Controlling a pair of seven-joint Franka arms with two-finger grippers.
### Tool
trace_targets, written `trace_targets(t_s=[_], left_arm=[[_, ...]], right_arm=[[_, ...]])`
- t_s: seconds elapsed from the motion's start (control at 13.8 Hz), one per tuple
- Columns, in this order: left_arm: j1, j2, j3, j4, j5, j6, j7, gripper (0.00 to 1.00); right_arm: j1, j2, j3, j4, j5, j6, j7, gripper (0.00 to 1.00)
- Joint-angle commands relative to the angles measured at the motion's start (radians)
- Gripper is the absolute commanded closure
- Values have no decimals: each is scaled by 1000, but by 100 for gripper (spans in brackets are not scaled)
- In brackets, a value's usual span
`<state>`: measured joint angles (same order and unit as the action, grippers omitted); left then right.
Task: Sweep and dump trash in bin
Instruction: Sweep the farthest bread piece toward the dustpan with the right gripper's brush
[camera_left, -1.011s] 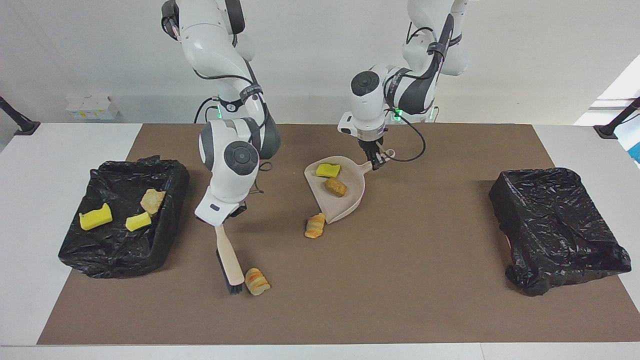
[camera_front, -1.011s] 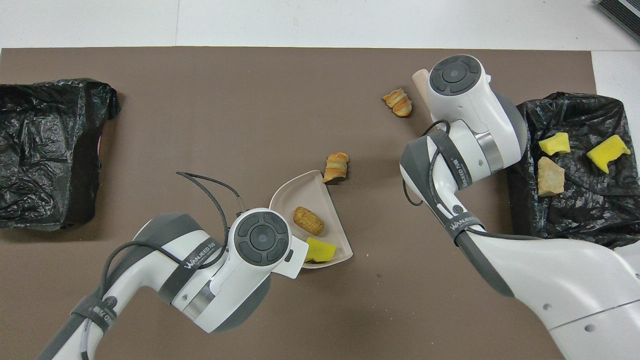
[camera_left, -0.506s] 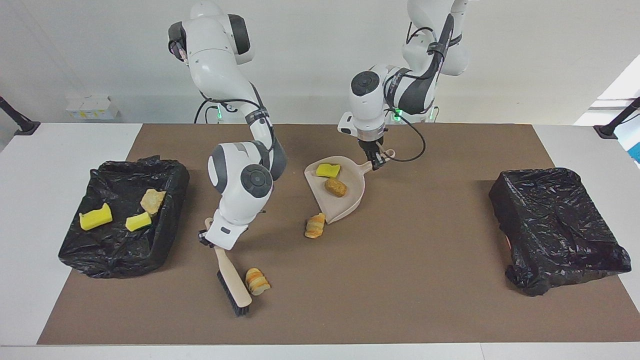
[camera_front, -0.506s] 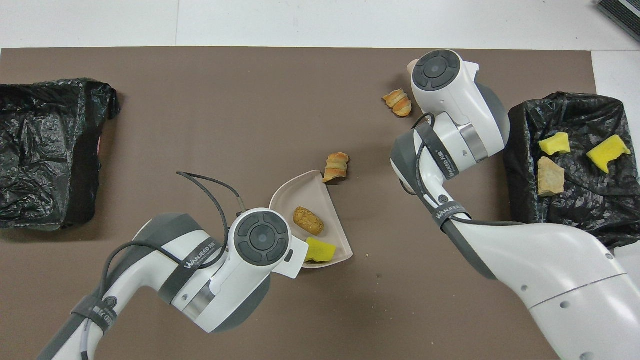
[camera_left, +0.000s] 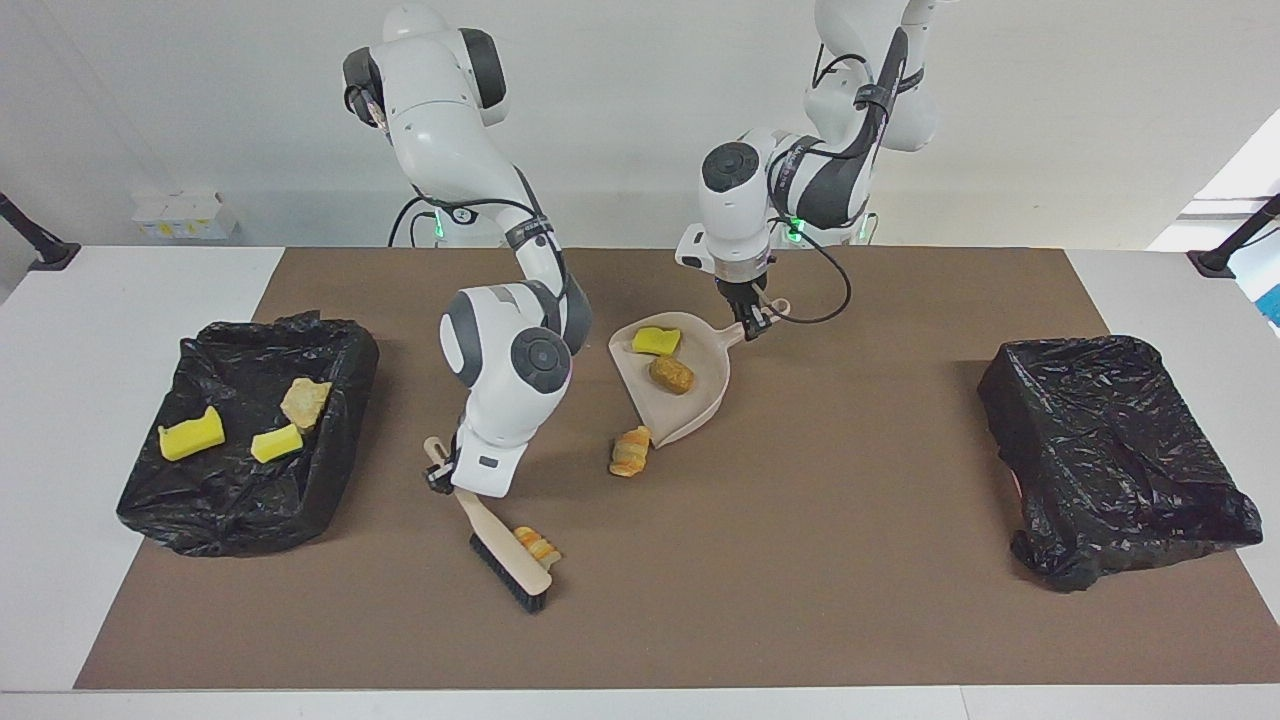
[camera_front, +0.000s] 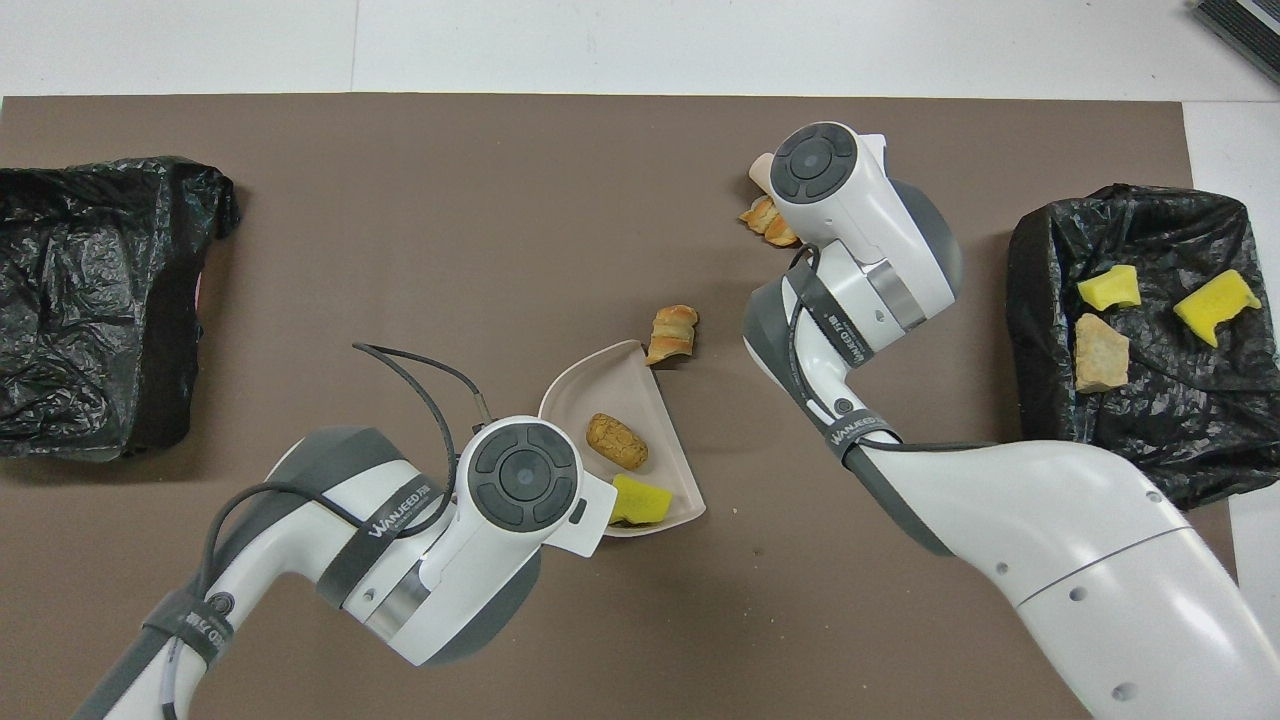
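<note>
The right hand (camera_left: 440, 472) clamps the beige black-bristled hand brush (camera_left: 510, 565), its bristles just outside a golden bread scrap (camera_left: 538, 547) to drive it toward the beige plastic dustpan (camera_left: 690, 405). The left hand (camera_left: 752, 322) grips its handle, mouth angled to receive trash.

The brown mat (camera_left: 850, 560) lies bare between the dustpan (camera_left: 690, 400) and the bin (camera_left: 1110, 450) at the left arm's end. Toward the other bin (camera_left: 240, 430), the right arm (camera_left: 510, 370) and its brush (camera_left: 510, 560) block the way. 2 bread scraps (camera_left: 630, 452) (camera_left: 537, 546) lie loose between brush and dustpan.
</note>
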<state>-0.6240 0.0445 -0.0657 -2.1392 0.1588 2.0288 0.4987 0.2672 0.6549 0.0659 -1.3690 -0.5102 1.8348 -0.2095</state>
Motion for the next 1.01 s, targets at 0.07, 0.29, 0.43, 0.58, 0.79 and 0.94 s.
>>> trace_targets(t_s=[0.07,0.29,0.43,0.58,0.79,0.94], left_arm=[[-2,-23,6,-25,2,18,0,100],[12,-34,7,-43,1,5,0,100],[36,-26,9,-38,1,-10,0,100],[38,-23,9,-31,1,-6,-5,100],[46,-21,12,-30,1,-12,-9,100],[50,-21,12,-30,1,-10,-9,100]], right_arm=[[-5,-51,54,-64,67,-12,-28,100],[-6,-81,115,-125,73,-9,-34,100],[-6,-106,147,-166,73,-11,-47,100],[-6,-121,173,-196,73,-6,-138,100],[-6,-139,227,-231,82,-14,-151,100],[-5,-165,242,-277,166,-14,-122,100]])
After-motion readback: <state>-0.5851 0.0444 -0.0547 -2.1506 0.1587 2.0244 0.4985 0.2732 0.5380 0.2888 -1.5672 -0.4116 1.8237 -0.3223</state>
